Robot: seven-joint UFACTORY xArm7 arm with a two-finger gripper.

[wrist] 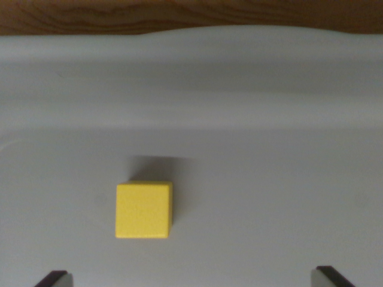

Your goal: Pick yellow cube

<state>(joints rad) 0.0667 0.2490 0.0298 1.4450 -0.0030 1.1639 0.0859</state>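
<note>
On the grey tray [287, 179], left of centre, lying ungrasped: yellow cube [143, 210], with gripper [191, 278] hovering spread wide, fingertips [52, 278] clear of it — centring, descending, closing and lifting all remaining.

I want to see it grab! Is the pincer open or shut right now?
Pincer: open, holding nothing; its two tips sit wide apart, not touching the yellow cube.

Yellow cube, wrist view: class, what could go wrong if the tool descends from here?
1. The yellow cube lies left of centre between the open tool's fingertips; a straight descent might nudge it, not clamp it.
2. It looks square to the tool, but it may still twist on closing.
</note>
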